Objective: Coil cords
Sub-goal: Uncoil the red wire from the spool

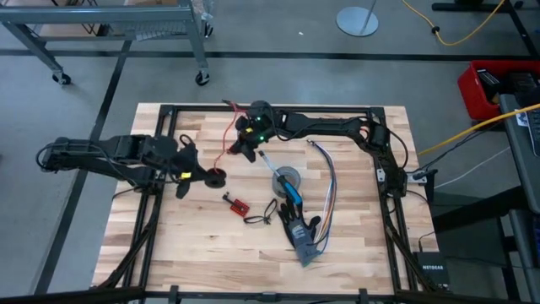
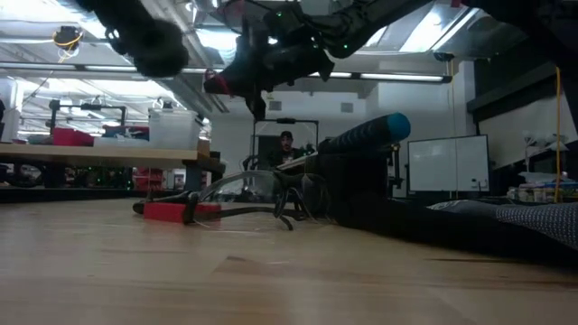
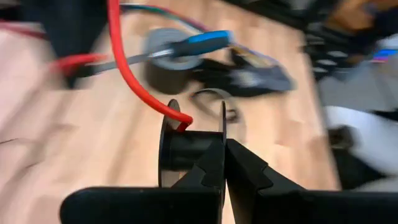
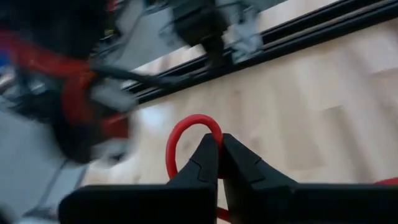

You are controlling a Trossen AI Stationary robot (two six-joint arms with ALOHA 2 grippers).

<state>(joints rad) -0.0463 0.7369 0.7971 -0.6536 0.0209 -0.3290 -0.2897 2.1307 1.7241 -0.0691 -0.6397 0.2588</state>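
**Spool and red cord held between both grippers**

Bench (image 1: 169,245) of pale wood planks carries everything, with a dark frame along its edges. Left arm (image 1: 110,156) reaches in from the left edge, and right arm (image 1: 329,127) runs along the far edge from the right side.

A dark grey glove (image 1: 301,236) lies toward the near edge, right of the middle. Multicoloured ribbon wires (image 1: 329,190) curve along just beside it, on the side toward the right edge. A grey tape roll (image 1: 287,179) sits near the bench's middle, and a blue-handled screwdriver (image 1: 291,192) lies across it.

The left gripper (image 3: 224,155) is above the left half of the bench. Its fingers are pinched together on the flange of a small black spool (image 1: 217,178). The right gripper (image 4: 221,152) hangs near the middle of the far edge, clenched on a loop of the red cord (image 4: 186,124).

That red cord (image 1: 224,139) runs from the spool's core toward the far edge and up to the right gripper, off the wood. In the low view both grippers are clear of the surface.

A thin black cord (image 1: 268,211) lies looped just to the left of the glove. A small red board (image 1: 238,203) lies near it, toward the left edge.
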